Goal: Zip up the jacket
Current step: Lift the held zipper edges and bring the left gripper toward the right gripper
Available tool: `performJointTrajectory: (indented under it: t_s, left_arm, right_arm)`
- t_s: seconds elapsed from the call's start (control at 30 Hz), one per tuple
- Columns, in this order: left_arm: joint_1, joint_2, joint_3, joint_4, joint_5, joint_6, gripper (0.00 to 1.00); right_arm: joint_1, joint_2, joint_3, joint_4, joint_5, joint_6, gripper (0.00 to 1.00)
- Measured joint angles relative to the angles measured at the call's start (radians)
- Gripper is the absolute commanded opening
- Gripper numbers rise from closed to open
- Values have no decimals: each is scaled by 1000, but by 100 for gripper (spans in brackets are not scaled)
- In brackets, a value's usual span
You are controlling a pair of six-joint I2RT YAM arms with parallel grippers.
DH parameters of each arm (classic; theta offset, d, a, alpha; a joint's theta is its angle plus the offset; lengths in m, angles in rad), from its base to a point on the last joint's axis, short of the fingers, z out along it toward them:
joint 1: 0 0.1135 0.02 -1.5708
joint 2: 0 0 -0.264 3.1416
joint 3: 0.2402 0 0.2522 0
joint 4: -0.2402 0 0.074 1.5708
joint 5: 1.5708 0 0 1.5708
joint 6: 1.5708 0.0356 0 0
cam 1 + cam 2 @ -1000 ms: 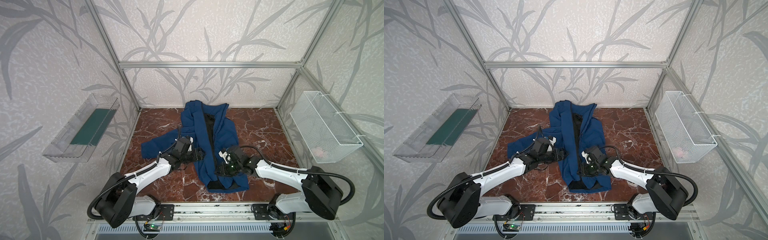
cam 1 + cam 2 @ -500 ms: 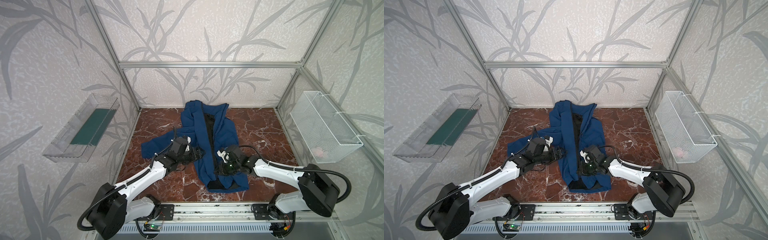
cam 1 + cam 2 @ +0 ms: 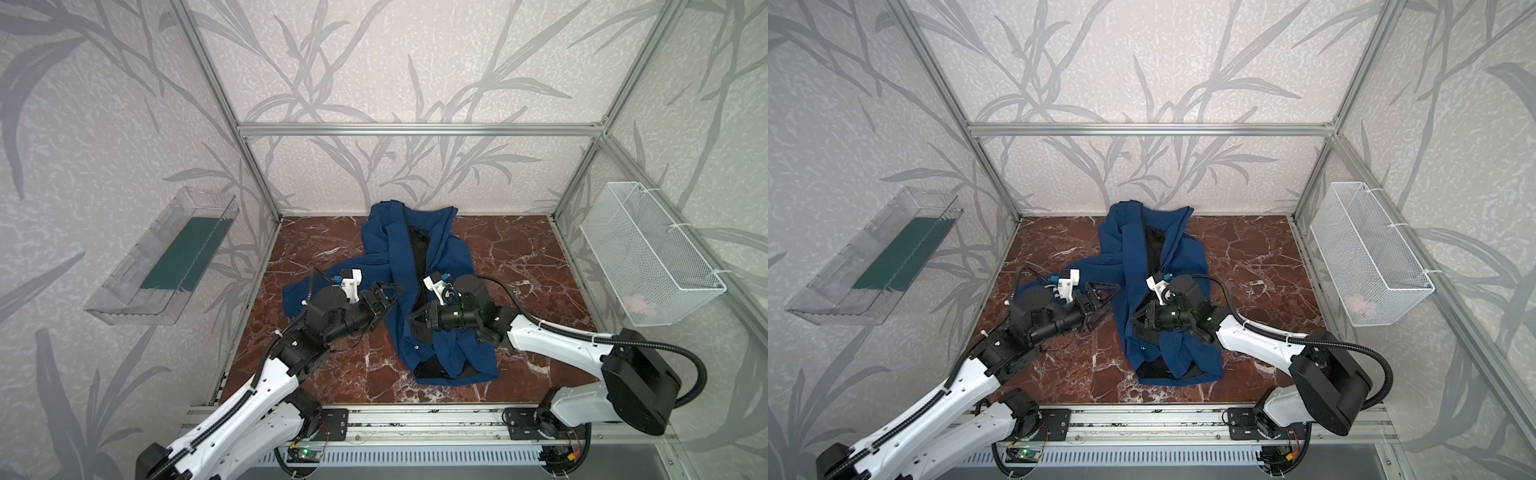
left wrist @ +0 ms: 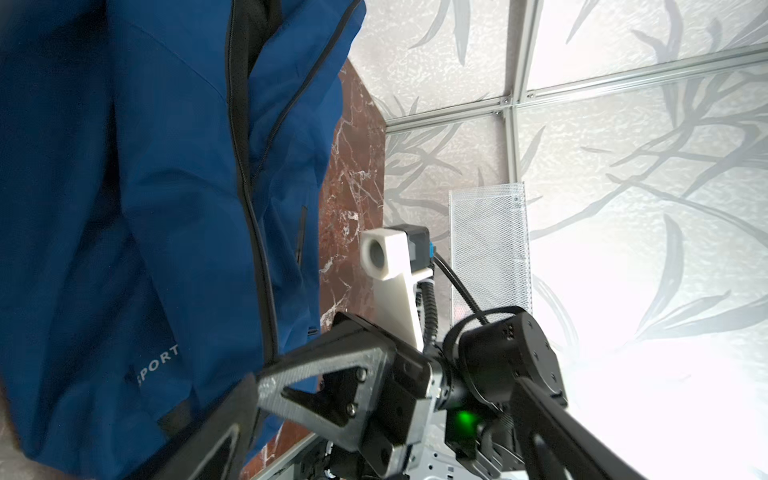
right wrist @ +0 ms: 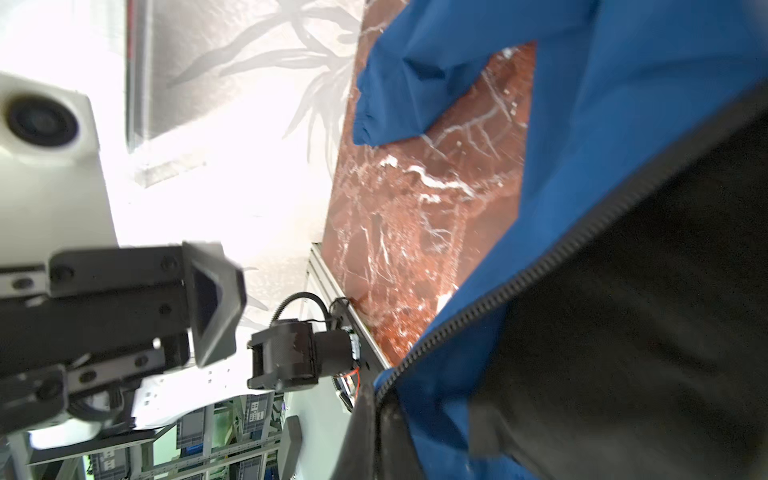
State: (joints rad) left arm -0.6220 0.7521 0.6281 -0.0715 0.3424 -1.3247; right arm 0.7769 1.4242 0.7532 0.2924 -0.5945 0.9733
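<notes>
The navy blue jacket (image 3: pixel 449 257) (image 3: pixel 1187 257) lies on the marble floor with its front open, showing the black lining. My right gripper (image 3: pixel 410 321) (image 3: pixel 1133 320) is shut on the jacket's zipper edge low on the front. In the right wrist view its fingers (image 5: pixel 365 428) pinch the toothed zipper tape (image 5: pixel 561 257). My left gripper (image 3: pixel 392 297) (image 3: pixel 1111 299) hangs open, holding nothing, just left of the jacket's front panel and facing the right gripper. In the left wrist view its fingers (image 4: pixel 216 432) stand wide apart beside the "SPORT" lettering (image 4: pixel 160 359).
A white wire basket (image 3: pixel 648 257) hangs on the right wall and a clear tray (image 3: pixel 166 257) on the left wall. An aluminium rail (image 3: pixel 415 424) runs along the front edge. One jacket sleeve (image 3: pixel 307 286) lies under the left arm.
The right gripper has shut on the jacket's zipper edge. The left arm has drawn back and its jaws have widened.
</notes>
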Motion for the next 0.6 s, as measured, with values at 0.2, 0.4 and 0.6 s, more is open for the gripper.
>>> performJointTrajectory:
  t_s: [0.2,0.4,0.6]
  left_arm:
    - [-121,-38,-97,50,-45,-93,97]
    - [-199,-37,-70,95,-141,-131,97]
    - [-216,-1,-81,245,-196,-182,97]
  right_arm:
    - [-31,68,3,129,-45,32,0]
    - [-52,106,11,161,-82,32,0]
    - [-53,111,20,222,-83,60,0]
